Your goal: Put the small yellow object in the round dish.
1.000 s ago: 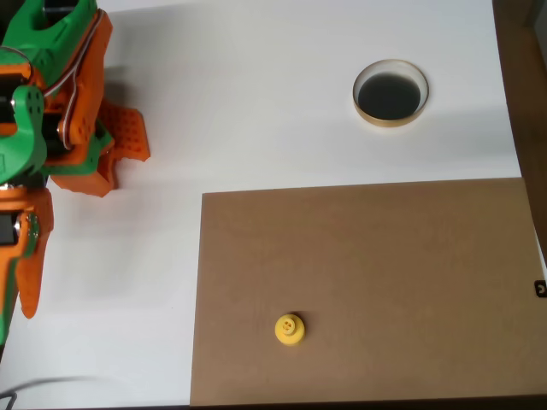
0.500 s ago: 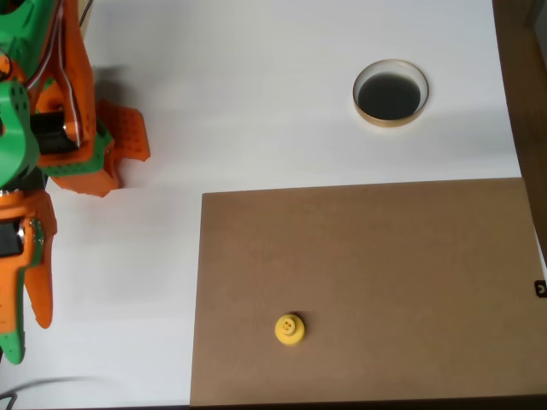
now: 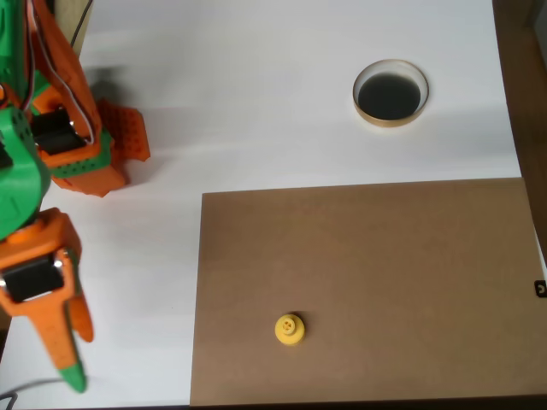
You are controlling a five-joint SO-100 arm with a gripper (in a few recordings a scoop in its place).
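While the orange and green arm point(image 3: 38, 171) reaches down along the left edge of the overhead view, its tool point(image 3: 70, 354) points toward the bottom of the picture, above the white surface point(image 3: 256, 102). One finger is orange and the other ends in a green tip; they stand part open, with a gap between them. Nothing is seen held in the tool.

On the lower right part of the surface lies a large brown board point(image 3: 367, 290), flat and rectangular, running off the bottom of the picture. The yellow piece point(image 3: 290, 329) sits on this board, near its lower left corner, with its round base down and its narrower knob facing up. It is well apart from the tool, which hangs over the white area to the left of the board's edge.

Up near the top right, the round dish point(image 3: 391, 92) stands on the white surface, just beyond the board's upper edge and not touching it. Its rim is pale tan and its inside is dark and glossy. It is well apart from both the yellow piece and the tool. A thin grey cable point(image 3: 26, 386) shows at the bottom left corner.
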